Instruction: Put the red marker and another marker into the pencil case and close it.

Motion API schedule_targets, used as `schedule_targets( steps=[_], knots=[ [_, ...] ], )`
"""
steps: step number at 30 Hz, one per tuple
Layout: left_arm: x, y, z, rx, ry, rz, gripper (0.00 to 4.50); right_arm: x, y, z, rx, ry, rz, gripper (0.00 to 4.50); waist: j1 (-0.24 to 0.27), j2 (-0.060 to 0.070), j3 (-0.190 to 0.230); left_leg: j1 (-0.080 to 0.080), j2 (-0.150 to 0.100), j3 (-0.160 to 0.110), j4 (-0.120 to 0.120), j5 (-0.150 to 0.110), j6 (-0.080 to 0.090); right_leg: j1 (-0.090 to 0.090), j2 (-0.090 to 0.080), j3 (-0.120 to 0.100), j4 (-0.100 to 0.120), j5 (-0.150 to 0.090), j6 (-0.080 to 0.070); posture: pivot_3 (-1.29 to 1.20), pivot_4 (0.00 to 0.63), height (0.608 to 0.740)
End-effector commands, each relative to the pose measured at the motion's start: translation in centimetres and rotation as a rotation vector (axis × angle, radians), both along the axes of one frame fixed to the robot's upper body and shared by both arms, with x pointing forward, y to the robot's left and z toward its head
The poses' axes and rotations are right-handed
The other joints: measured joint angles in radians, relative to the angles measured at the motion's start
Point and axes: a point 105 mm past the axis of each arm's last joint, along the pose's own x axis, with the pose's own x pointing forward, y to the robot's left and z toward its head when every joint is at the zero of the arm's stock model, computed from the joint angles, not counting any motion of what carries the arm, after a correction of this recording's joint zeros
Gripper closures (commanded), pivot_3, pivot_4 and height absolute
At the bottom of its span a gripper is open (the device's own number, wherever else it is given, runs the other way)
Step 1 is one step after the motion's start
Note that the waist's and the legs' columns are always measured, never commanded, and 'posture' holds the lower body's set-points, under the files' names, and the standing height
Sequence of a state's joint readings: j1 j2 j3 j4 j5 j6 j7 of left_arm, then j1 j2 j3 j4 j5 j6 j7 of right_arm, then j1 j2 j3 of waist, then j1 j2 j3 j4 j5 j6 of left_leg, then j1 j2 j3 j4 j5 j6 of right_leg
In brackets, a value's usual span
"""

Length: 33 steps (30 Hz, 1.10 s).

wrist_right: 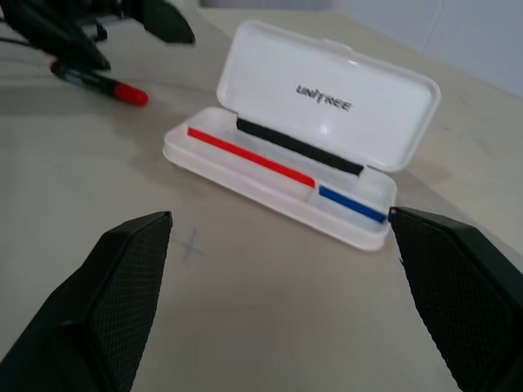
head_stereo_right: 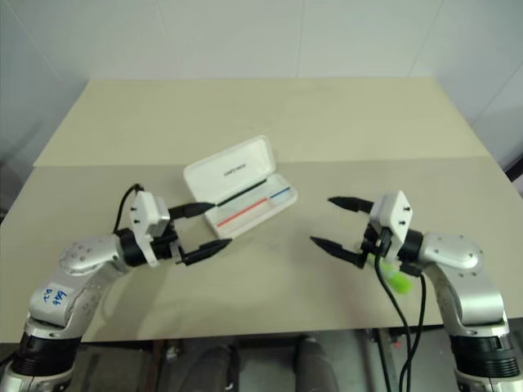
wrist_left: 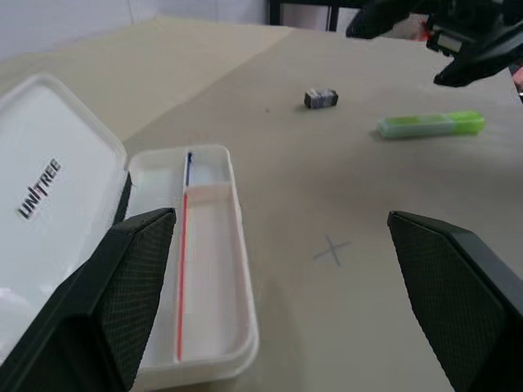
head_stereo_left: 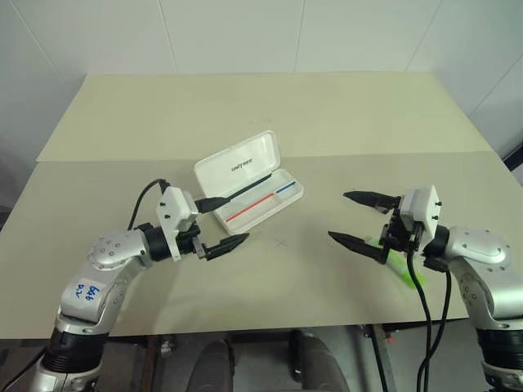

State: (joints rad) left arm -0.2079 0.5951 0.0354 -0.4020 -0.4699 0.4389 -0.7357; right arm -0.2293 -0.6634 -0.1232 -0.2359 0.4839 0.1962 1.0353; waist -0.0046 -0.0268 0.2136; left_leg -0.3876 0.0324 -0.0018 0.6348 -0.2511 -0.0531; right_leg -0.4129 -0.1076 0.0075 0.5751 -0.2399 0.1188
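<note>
Right wrist view: pencil case (wrist_right: pixel 327 106) lies open

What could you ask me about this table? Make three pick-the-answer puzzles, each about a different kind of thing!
1. Where does the green highlighter lie?
A. inside the pencil case
B. on the table near the right gripper
C. in the left gripper

2. What colour is the cap of the red marker?
A. blue
B. white
C. red

3. How is the pencil case right now?
A. lid open
B. lid shut
C. upside down

Answers:
1 B: it lies on the tabletop, just beneath the right gripper.
2 C: the right wrist view shows a bright red cap on a black barrel.
3 A: the lid stands up, the red and blue stripes inside showing.
</note>
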Motion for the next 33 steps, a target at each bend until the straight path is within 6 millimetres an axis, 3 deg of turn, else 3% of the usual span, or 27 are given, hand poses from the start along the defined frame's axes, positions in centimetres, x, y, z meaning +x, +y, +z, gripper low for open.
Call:
schedule_targets(
  steps=[1,5,10,19,33],
  knots=[
    [-0.4,0.0,-0.5,0.028,0.001,0.056,0.45,-0.5,1.7,0.9,0.04,-0.045,0.056,0.0,0.0,0.0,0.0,0.0,0.0,0.0,0.0,0.0,0.0,0.0,0.0,0.0,0.0,0.0,0.0,0.0,0.15,0.74],
    [-0.2,0.4,-2.0,0.064,0.014,0.119,1.62,-0.6,3.1,0.9,0.054,-0.049,0.081,0.0,0.0,0.0,0.0,0.0,0.0,0.0,0.0,0.0,0.0,0.0,0.0,0.0,0.0,0.0,0.0,0.0,0.15,0.74],
    [0.5,-0.2,-3.5,0.084,0.042,0.145,1.62,-1.0,3.4,1.1,0.055,-0.055,0.092,0.0,0.004,0.0,0.0,0.0,0.0,0.0,0.001,0.0,0.0,0.0,0.0,0.0,-0.001,0.0,0.0,0.0,0.15,0.74],
    [3.5,-1.4,-4.0,0.109,0.005,0.184,1.62,-1.2,4.1,2.1,0.098,-0.097,0.069,0.0,0.001,0.0,0.0,0.0,0.0,0.0,0.001,0.0,0.0,0.0,0.0,0.0,0.0,0.0,0.0,0.0,0.15,0.74],
    [4.4,-2.0,-5.2,0.185,0.109,0.153,1.62,-1.4,4.6,4.3,0.13,-0.183,0.042,0.0,0.002,0.0,0.0,0.0,0.0,0.0,0.0,0.0,0.0,0.0,0.0,0.0,0.0,0.0,0.0,0.0,0.15,0.74]
  ],
)
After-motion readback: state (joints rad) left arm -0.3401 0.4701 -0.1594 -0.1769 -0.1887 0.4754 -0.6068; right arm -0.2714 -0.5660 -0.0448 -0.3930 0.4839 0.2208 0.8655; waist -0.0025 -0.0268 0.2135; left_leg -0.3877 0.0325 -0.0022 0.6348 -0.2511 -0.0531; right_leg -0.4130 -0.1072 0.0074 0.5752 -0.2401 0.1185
